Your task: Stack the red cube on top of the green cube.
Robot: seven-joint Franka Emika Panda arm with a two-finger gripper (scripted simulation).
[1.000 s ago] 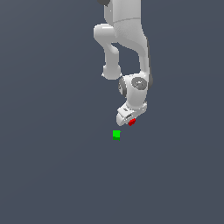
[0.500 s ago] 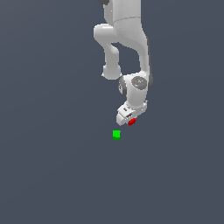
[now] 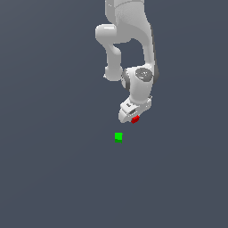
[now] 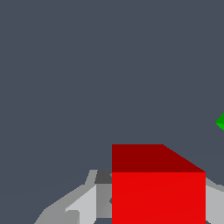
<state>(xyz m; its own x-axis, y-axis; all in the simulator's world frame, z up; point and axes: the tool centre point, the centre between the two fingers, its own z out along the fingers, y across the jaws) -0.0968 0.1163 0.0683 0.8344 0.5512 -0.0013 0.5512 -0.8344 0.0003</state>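
The red cube (image 3: pixel 135 119) sits between the fingers of my white gripper (image 3: pixel 133 118), which is shut on it. In the wrist view the red cube (image 4: pixel 158 188) fills the space between the two grey fingers (image 4: pixel 85 201), which touch its sides. The green cube (image 3: pixel 118 136) lies on the dark floor, apart from the gripper, lower and toward the exterior view's left of it. In the wrist view only a corner of the green cube (image 4: pixel 221 123) shows at the frame's edge.
The plain dark grey floor (image 3: pixel 53 178) spreads all round. The white arm (image 3: pixel 133 40) reaches down from the upper part of the exterior view.
The gripper with the red cube has shifted very slightly upward in the exterior view. The green cube has not moved.
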